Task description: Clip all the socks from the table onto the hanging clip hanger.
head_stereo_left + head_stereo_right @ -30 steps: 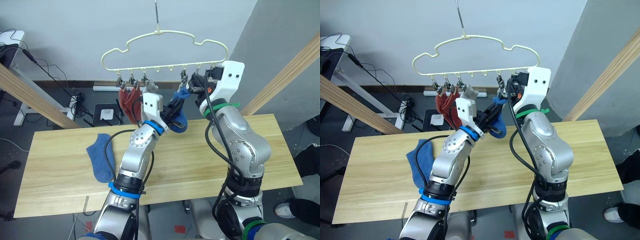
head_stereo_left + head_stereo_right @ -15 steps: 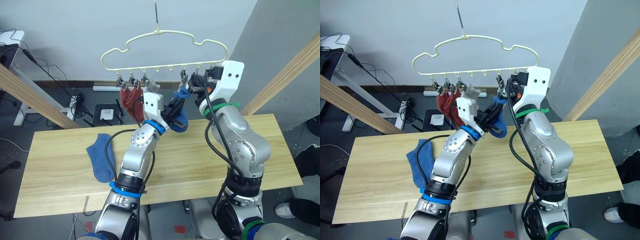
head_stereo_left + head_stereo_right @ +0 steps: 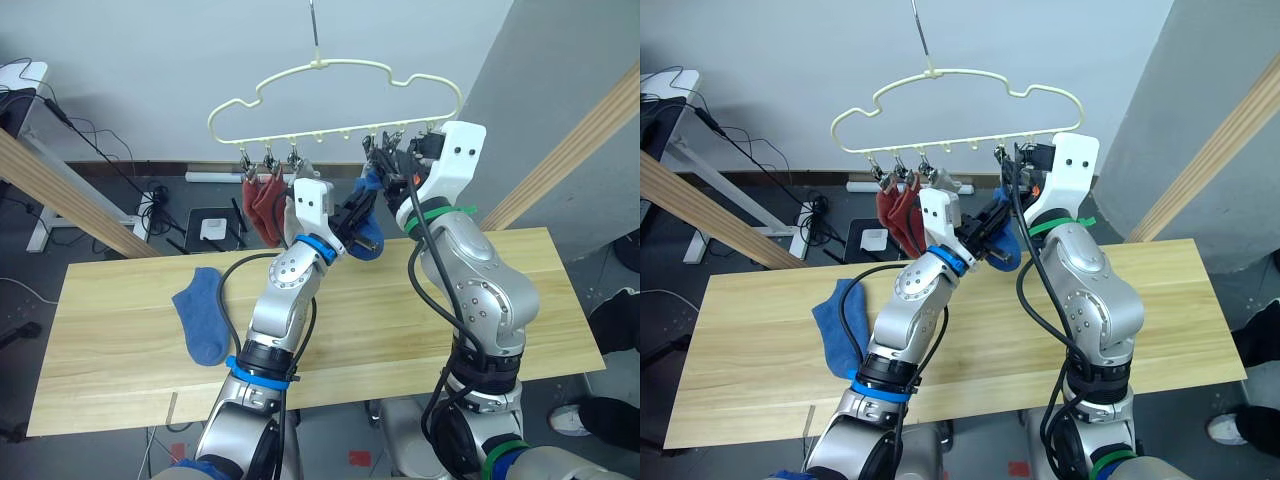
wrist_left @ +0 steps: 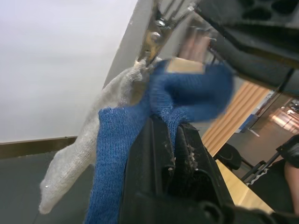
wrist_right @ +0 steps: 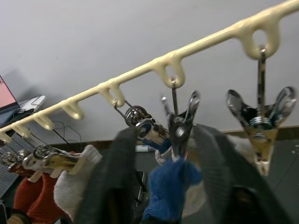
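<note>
Left end effector [image 3: 362,213] gripping blue sock [image 3: 368,238], clip [image 5: 180,125] half-hidden

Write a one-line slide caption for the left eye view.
Left gripper lifts a blue sock to the clip hanger; another blue sock waits on the table.

Grey wall [image 3: 150,60], dark floor [image 3: 60,210], 2 slanted poles [image 3: 70,195]

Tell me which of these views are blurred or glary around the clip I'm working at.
Right wrist view: the gripper's own fingers and the blue sock are soft, the clips smeared, the clip hanger's bar fairly sharp. Left wrist view: the blue sock's tip is blurred near the clip, the wall behind washed out bright. Head views: even light, sharp, no glare.
</note>
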Motion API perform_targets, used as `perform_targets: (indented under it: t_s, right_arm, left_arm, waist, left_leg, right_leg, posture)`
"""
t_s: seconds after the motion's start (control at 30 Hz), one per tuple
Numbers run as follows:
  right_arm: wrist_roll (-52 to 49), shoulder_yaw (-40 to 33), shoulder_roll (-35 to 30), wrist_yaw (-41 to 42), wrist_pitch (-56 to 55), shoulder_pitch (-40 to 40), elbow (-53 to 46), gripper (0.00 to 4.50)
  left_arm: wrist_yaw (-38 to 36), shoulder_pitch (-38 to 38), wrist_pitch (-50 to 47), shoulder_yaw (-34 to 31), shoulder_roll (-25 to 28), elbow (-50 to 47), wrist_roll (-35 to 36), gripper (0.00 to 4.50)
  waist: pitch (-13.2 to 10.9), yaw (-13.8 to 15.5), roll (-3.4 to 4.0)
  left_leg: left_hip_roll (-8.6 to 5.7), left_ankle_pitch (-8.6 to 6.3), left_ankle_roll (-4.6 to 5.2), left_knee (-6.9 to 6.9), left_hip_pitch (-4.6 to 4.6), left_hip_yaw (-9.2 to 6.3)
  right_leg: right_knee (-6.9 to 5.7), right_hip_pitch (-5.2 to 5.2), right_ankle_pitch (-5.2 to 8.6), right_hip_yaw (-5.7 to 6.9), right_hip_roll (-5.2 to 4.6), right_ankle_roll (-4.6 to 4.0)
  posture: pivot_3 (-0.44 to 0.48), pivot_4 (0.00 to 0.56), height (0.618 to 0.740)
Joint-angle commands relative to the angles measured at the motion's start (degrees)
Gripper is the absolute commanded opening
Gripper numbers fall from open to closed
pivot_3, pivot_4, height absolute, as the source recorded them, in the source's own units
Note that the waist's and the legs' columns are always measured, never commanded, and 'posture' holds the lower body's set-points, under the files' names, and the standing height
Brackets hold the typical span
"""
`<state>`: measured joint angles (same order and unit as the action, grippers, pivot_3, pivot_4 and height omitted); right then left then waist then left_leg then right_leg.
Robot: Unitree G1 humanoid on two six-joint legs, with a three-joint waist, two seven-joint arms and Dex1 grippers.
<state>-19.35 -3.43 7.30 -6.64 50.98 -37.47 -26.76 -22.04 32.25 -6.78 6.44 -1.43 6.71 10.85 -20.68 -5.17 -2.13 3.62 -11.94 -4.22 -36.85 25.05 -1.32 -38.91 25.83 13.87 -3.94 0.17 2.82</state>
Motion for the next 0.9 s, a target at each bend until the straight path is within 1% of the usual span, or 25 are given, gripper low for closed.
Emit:
perform_targets:
  t_s: [0.03,0.1,0.2,0.4,0.43,0.53,0.7,0.77,0.8,0.9]
  right_arm:
    - [-1.8,-0.5,0.3,0.5,-0.2,-0.9,-3.5,3.23]
    - [-2.3,-0.6,0.1,0.6,0.1,-0.7,-4.7,3.23]
    - [-3.3,-0.2,-2.2,2.0,1.9,0.2,-8.0,3.23]
    - [-6.9,0.8,-9.1,6.4,6.1,3.6,-16.1,3.23]
    - [-7.3,1.1,-10.4,7.1,6.5,4.4,-17.1,3.25]
    - [-7.8,1.1,-13.3,8.1,7.1,6.5,-19.4,3.27]
    - [-7.9,0.5,-15.3,8.5,6.9,7.8,-20.5,3.27]
    - [-7.6,0.5,-16.5,8.6,6.6,8.2,-20.7,3.27]
    - [-6.0,1.0,-18.0,8.5,5.7,8.5,-20.7,3.27]
    - [-1.8,2.4,-21.1,7.2,3.6,9.3,-19.5,3.27]
  left_arm:
    - [-0.5,0.8,1.7,0.5,-0.5,-0.9,-0.1,0.0]
    - [-0.5,0.8,1.7,0.6,-0.5,-0.7,-0.2,0.0]
    - [-0.5,1.0,2.0,1.0,-0.3,-0.3,-0.8,0.0]
    - [-3.9,0.2,1.8,1.8,0.9,-0.7,-0.1,0.0]
    - [-3.6,0.1,1.0,1.5,1.3,-0.6,-0.4,0.29]
    - [-6.2,-0.2,-0.6,1.7,2.8,-0.8,0.5,1.18]
    - [-8.3,-0.6,-1.2,2.1,4.2,-1.7,0.6,2.62]
    - [-9.7,-1.0,-2.1,2.5,5.3,-2.4,0.8,3.28]
    - [-13.8,-2.1,-2.3,3.1,8.3,-4.3,1.5,3.57]
    - [-22.6,-3.8,-3.9,3.3,15.1,-8.4,4.4,3.57]
  waist:
    - [0.0,0.0,0.0]
    - [0.0,0.0,0.0]
    - [0.0,0.0,0.0]
    - [0.0,0.0,0.0]
    - [0.0,0.0,0.0]
    - [0.0,0.0,0.0]
    - [0.0,-0.1,0.0]
    - [0.0,-0.1,0.0]
    - [0.0,-0.1,0.0]
    - [0.0,-0.6,0.0]
  left_leg:
    - [0.0,0.0,0.0,0.0,0.0,0.0]
    - [0.0,0.0,0.0,-0.01,0.0,0.0]
    - [0.0,0.0,0.0,-0.01,0.0,0.0]
    - [-0.01,0.0,0.0,-0.01,0.02,0.0]
    - [-0.01,0.0,0.0,-0.01,0.02,0.0]
    - [-0.01,0.0,0.0,-0.02,0.01,-0.01]
    - [0.0,0.0,0.0,-0.04,0.0,-0.01]
    - [-0.01,0.0,0.0,-0.04,0.0,-0.01]
    - [-0.01,0.0,0.0,-0.05,0.0,-0.01]
    - [0.02,0.0,0.0,0.0,-0.03,0.0]
  right_leg:
    - [0.0,0.0,0.0,0.0,0.0,0.0]
    - [0.0,0.0,-0.01,0.0,0.0,-0.02]
    - [0.0,0.0,-0.01,0.0,0.0,-0.02]
    - [0.01,0.0,0.01,0.0,0.0,0.01]
    - [0.01,0.0,0.02,0.0,0.0,0.04]
    - [-0.01,-0.01,0.03,0.0,0.01,0.04]
    - [-0.02,-0.01,0.03,-0.01,0.01,0.05]
    - [-0.02,-0.01,0.03,0.0,0.01,0.05]
    - [-0.02,-0.01,0.03,-0.01,0.01,0.05]
    - [-0.02,-0.01,0.03,-0.02,0.02,0.05]
  posture:
    - [-0.165,0.305,0.74]
    - [-0.165,0.305,0.74]
    - [-0.166,0.307,0.74]
    - [-0.172,0.309,0.74]
    - [-0.174,0.311,0.74]
    - [-0.173,0.31,0.74]
    - [-0.173,0.31,0.74]
    - [-0.17,0.309,0.74]
    - [-0.171,0.309,0.74]
    - [-0.166,0.309,0.74]
